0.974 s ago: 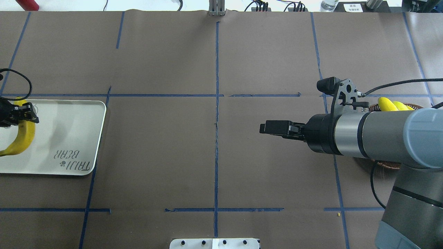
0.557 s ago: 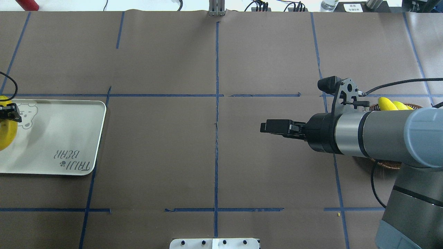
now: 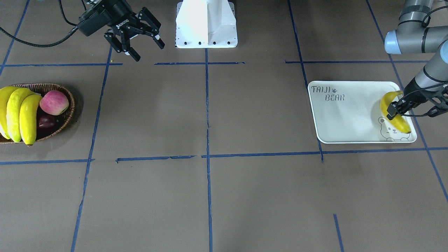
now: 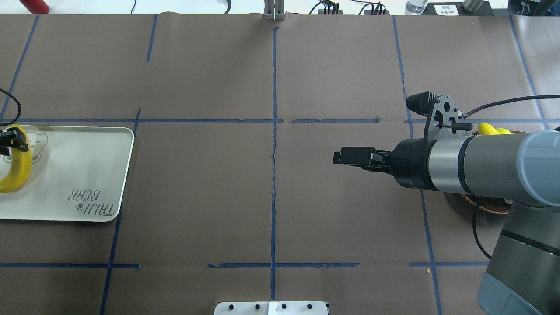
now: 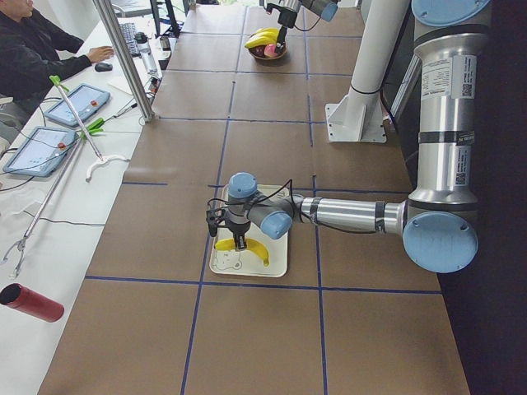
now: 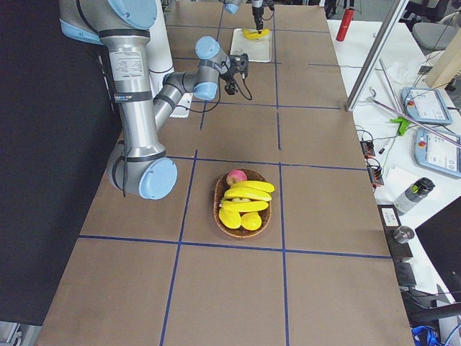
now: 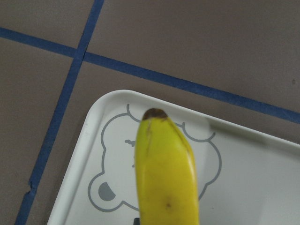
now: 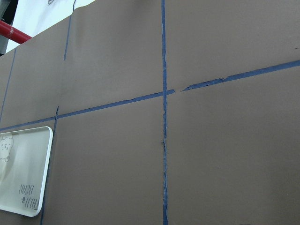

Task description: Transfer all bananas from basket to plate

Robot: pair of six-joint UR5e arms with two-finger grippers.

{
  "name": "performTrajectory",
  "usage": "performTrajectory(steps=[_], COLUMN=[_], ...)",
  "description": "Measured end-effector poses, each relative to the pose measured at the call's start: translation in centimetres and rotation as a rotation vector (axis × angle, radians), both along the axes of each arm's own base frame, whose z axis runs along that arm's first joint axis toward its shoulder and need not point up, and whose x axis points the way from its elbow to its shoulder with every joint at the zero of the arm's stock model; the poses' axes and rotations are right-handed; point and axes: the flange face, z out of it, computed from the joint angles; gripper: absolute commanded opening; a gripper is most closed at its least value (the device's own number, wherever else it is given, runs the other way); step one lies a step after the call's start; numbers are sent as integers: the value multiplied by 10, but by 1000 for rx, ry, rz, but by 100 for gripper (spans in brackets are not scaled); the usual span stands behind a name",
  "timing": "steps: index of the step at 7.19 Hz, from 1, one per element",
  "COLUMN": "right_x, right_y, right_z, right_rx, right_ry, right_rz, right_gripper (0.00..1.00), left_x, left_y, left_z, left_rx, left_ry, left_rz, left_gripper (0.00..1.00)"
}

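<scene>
A: Progress?
B: One banana [image 3: 399, 120] clamped in the left gripper [image 3: 394, 110], plate [image 3: 346, 119] right under it, not yet released.
A: Left?
B: Three bananas [image 3: 17, 112] in the basket [image 3: 68, 112], well apart from the spread, empty right gripper [image 3: 148, 50].

A robotics lab, by the look of it: two grey robot arms [image 6: 133, 94] beside a white pedestal [image 3: 206, 24]; a brown-papered table [image 3: 259, 196] gridded with blue tape [image 3: 206, 105]; an operator [image 5: 33, 45] seated at a side bench with teach pendants [image 5: 78, 103].
</scene>
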Motion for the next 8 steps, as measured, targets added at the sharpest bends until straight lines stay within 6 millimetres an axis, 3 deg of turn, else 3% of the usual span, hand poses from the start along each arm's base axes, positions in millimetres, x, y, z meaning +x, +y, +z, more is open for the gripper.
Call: performTrajectory(steps=[2,4,5,8], right_x=[17,48,73,158], right_y=[-12,-31,-40,-40], right_z=[7,30,54,154], right_rx=[-23,-29,-20,68], right_ry=[17,94,161,378], right_rz=[-6,-21,-39,-126], right_gripper=[100,100,100,100], left_x=[1,-6,-12,-24], left_y=[-1,-3,-4,9], left_z=[-5,-26,-51,-168], left_rx=[4,25,38,37], left_ry=[7,29,50,88], left_rz=[0,-8,-13,-23], left_gripper=[100,100,100,100])
